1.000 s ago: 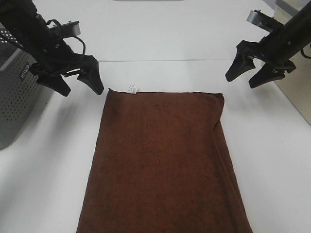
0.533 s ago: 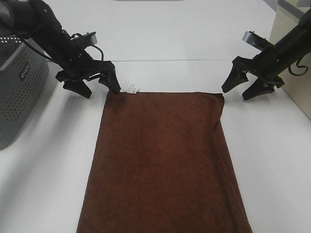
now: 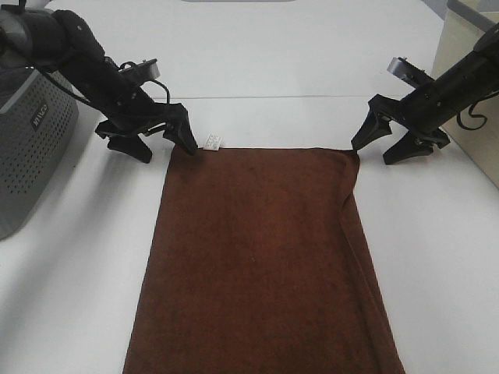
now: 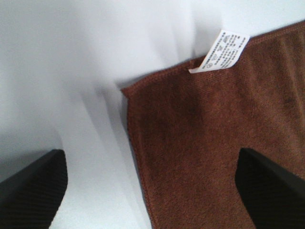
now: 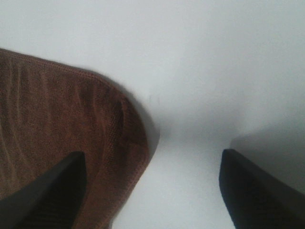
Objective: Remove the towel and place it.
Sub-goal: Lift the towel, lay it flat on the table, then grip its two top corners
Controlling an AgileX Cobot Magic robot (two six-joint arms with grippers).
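The dark reddish-brown towel (image 3: 261, 257) lies flat on the white table, running from the middle to the near edge, with a small white tag (image 3: 211, 141) at its far left corner. My left gripper (image 3: 164, 144) is open and low, its jaws straddling that far left corner (image 4: 131, 93); the tag (image 4: 221, 50) shows just beyond. My right gripper (image 3: 378, 148) is open too, straddling the far right corner (image 5: 136, 129), one finger (image 5: 47, 191) over the cloth and the other over bare table. Neither holds anything.
A grey perforated basket (image 3: 31, 148) stands at the left edge, close behind my left arm. A beige box (image 3: 468, 86) stands at the right edge behind my right arm. A table seam (image 3: 273, 97) runs across beyond the towel.
Both grippers have come down and inward, from above the table at either side to the towel's two far corners. The towel has not moved.
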